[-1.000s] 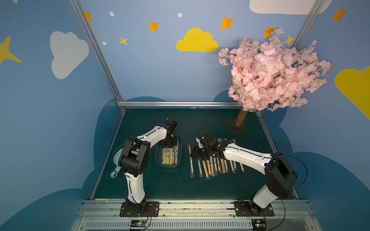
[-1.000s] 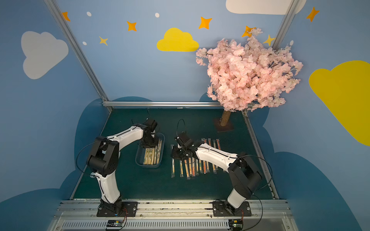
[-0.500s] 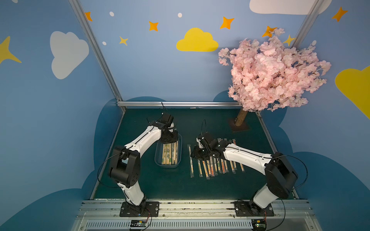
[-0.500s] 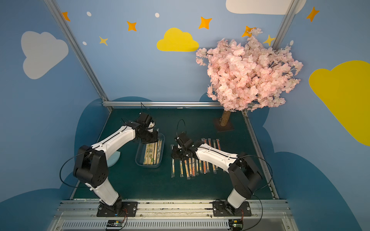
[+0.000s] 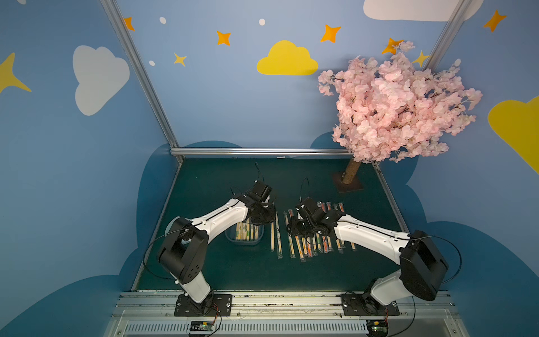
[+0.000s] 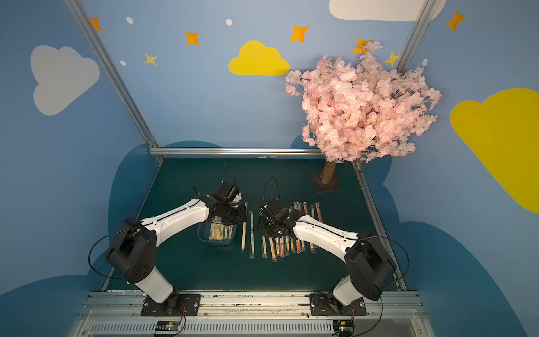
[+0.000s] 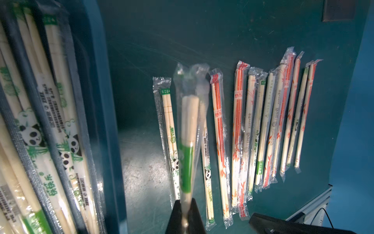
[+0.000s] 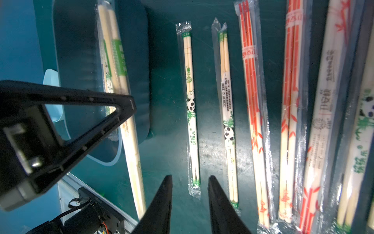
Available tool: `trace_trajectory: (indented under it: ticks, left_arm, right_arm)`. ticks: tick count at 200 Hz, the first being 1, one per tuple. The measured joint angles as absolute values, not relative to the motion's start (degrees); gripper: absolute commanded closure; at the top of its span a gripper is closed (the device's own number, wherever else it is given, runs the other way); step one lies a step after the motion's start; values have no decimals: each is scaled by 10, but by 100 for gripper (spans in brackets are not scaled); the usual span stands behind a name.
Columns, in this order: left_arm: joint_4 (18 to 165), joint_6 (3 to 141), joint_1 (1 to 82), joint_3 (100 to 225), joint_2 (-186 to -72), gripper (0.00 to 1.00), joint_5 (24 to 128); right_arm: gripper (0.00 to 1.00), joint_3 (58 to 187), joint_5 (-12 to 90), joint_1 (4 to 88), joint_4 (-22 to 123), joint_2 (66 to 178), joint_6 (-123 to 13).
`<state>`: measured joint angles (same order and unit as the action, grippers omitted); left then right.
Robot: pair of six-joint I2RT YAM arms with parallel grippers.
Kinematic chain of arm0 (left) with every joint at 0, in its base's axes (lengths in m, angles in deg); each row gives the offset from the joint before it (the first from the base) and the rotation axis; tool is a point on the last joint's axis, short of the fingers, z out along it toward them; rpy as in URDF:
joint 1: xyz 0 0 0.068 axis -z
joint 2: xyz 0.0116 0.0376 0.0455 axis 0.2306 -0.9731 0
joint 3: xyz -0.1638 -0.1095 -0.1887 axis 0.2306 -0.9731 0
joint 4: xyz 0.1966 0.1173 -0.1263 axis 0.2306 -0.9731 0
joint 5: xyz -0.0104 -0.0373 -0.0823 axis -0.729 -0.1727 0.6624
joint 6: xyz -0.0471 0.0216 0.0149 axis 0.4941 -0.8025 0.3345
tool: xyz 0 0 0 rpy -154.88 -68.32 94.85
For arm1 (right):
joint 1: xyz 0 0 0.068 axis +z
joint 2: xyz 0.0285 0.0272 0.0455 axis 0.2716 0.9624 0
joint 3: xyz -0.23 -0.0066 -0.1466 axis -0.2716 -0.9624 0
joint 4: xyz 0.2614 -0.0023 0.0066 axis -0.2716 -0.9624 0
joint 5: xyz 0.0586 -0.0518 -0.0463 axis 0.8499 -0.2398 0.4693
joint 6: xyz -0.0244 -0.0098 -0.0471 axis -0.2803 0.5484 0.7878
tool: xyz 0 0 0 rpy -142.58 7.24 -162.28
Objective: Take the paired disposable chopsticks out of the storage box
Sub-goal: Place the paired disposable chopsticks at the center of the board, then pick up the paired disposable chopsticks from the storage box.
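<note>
A: Where is the pale-wood chopstick pair in a clear green-banded sleeve (image 7: 187, 141)?

B: It is out of the tub. The left gripper (image 7: 185, 214) pinches it near its middle, over the dark green mat (image 7: 141, 162). It lies between the bluish transparent plastic storage box (image 5: 245, 241) and the row of sleeved pairs (image 7: 263, 125), its length roughly parallel to both.

A: And the right gripper (image 8: 190, 177)?

B: Its jaws are part-spread and empty above that row. More sleeved pairs (image 7: 40, 121) fill the box, nearer the left arm.

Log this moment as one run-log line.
left gripper: shut on green-sleeved chopstick pair, outside the box | right gripper: open, empty, over laid-out row | box: more pairs inside
</note>
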<state>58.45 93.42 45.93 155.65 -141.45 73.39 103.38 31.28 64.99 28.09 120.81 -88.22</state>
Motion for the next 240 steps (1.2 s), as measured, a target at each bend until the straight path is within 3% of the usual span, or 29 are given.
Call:
trace_trajectory:
  ticks: [55, 88, 143, 214, 223, 240]
  left_arm:
    - [596, 942, 460, 1544, -1453, 87, 715]
    - [597, 939, 460, 1544, -1460, 74, 716]
    - [589, 938, 460, 1564, -1459, 69, 720]
    - [548, 896, 404, 1618, -1413, 59, 690]
    - [545, 888, 386, 1618, -1411, 59, 689]
    - [536, 874, 351, 1618, -1413, 58, 688]
  right_arm:
    - [67, 1034, 310, 650, 280, 1208, -882]
    - [66, 1034, 318, 650, 281, 1208, -882]
    - [59, 1034, 333, 658, 296, 1209, -881]
    - [21, 989, 333, 678, 351, 1175, -877]
    - [7, 987, 333, 680, 357, 1170, -875]
    - [5, 985, 330, 685, 369, 1164, -873]
